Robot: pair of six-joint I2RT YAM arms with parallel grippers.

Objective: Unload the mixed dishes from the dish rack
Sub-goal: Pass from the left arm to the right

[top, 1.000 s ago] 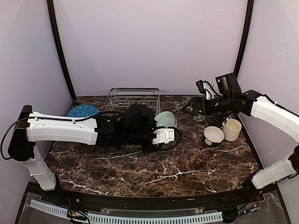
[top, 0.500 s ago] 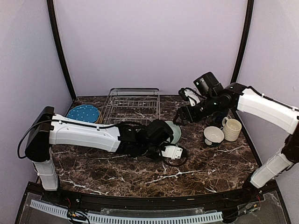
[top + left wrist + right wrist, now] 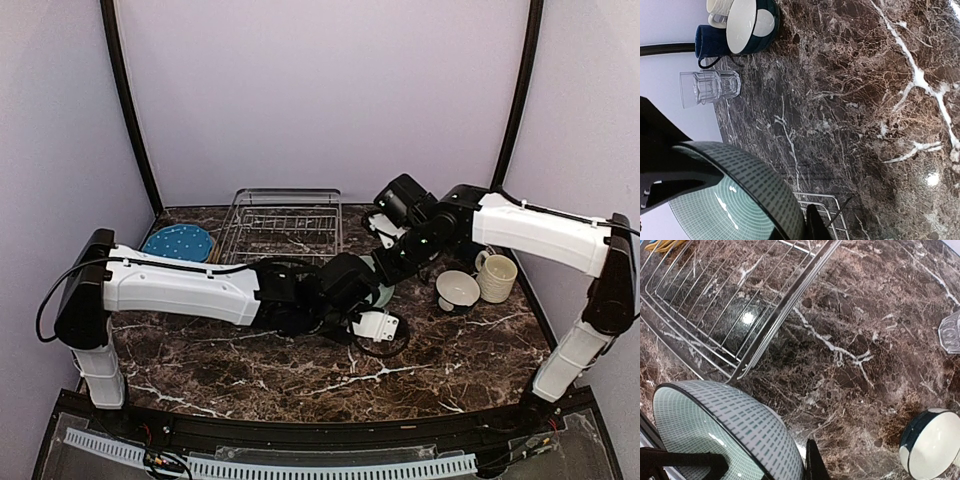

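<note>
bowl [image 3: 735,415] pinched at rim by left hand [image 3: 747,205] (arm [image 3: 180,285] stretched low); right hand [image 3: 747,462] unclear.

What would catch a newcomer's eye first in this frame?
The left end effector and the right end effector meet at centre, both straddling the rim of a pale green bowl. The silver dish rack stands just behind and left of it, with a blue dotted plate lying further left.
</note>
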